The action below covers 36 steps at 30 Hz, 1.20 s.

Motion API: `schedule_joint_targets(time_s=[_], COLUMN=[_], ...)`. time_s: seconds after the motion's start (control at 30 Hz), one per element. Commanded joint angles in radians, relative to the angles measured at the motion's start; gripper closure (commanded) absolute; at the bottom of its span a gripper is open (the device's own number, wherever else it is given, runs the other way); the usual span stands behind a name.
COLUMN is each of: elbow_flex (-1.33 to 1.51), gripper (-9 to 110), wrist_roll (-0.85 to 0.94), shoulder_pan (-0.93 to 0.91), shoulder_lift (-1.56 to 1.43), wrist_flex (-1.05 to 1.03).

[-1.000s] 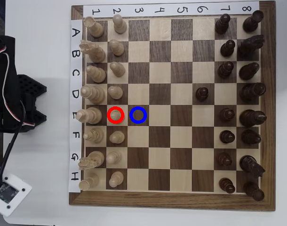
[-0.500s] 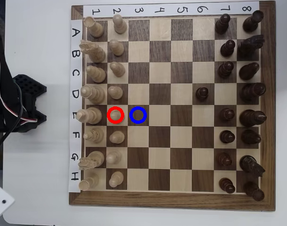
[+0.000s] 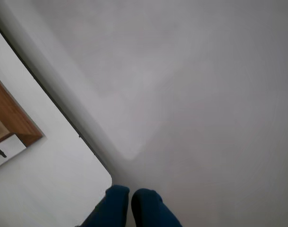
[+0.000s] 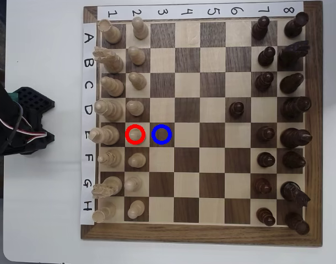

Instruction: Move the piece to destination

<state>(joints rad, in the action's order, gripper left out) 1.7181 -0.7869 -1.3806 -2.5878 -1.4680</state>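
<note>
In the overhead view the piece [image 4: 135, 133], a pale cream pawn, stands inside the red ring on a light square in row E, column 2. The destination [image 4: 162, 134] is the dark square with the blue ring just right of it, and it holds nothing. My gripper [image 3: 130, 191] shows only in the wrist view, as two blue fingertips pressed close together with nothing between them. It hangs over the table's corner, off the board, looking out at a plain grey surface. The overhead view shows only the arm's black base [image 4: 22, 126], left of the board.
The chessboard [image 4: 91, 234] carries pale pieces in columns 1 and 2 and dark pieces in columns 7 and 8, with one dark pawn [image 4: 237, 109] advanced to column 6. A board corner [image 3: 14, 120] shows at the wrist view's left edge.
The white box at the overhead view's lower left has slid out of the picture. The arm's black parts and wires at the left edge have shifted and pulled back.
</note>
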Motion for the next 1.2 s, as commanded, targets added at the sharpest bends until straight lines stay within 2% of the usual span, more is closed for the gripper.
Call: schedule_joint_targets(time_s=[0.0, 0.27, 0.6, 1.17], elbow_flex=[-0.339, -0.445, -0.634, -0.565], gripper=[101, 101, 101, 101], wrist_roll=[-0.198, -0.342, -0.423, -0.563], shoulder_pan=[0.124, 0.284, 0.394, 0.552], shoulder_lift=[0.109, 0.164, 0.272, 0.293], wrist_flex=[-0.049, -0.123, -0.176, -0.078])
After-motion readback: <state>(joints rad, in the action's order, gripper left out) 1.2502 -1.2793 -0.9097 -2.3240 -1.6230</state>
